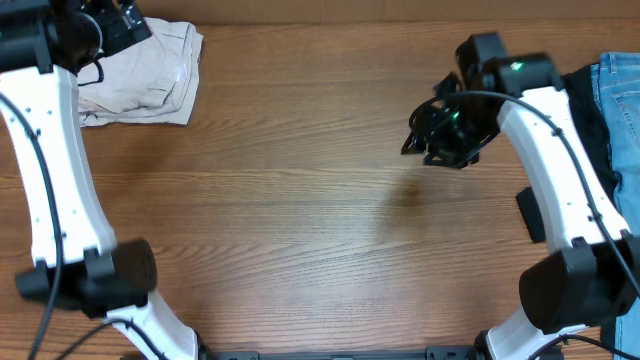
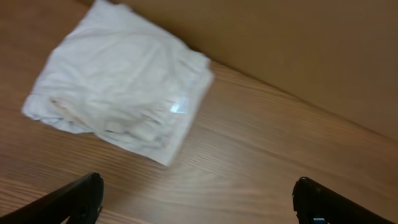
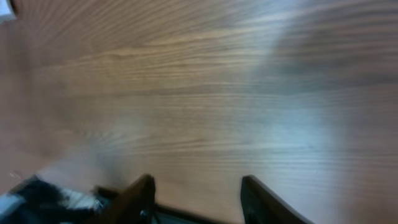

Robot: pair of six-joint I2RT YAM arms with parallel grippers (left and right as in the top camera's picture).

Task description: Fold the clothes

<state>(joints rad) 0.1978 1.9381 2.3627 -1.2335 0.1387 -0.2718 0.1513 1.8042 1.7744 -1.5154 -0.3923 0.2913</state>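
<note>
The cream khaki shorts (image 1: 145,75) lie folded in a compact bundle at the table's far left corner. They also show in the left wrist view (image 2: 121,81), lying flat on the wood. My left gripper (image 2: 198,193) is open and empty, hovering above the table beside the bundle; overhead it sits at the top left (image 1: 118,25). My right gripper (image 3: 198,186) is open and empty, with only bare wood between its fingers. Overhead it hangs over the right half of the table (image 1: 440,135).
Blue denim jeans (image 1: 622,100) and a black garment (image 1: 590,110) lie at the table's right edge, behind the right arm. A brown wall (image 2: 298,43) runs along the table's far edge close to the shorts.
</note>
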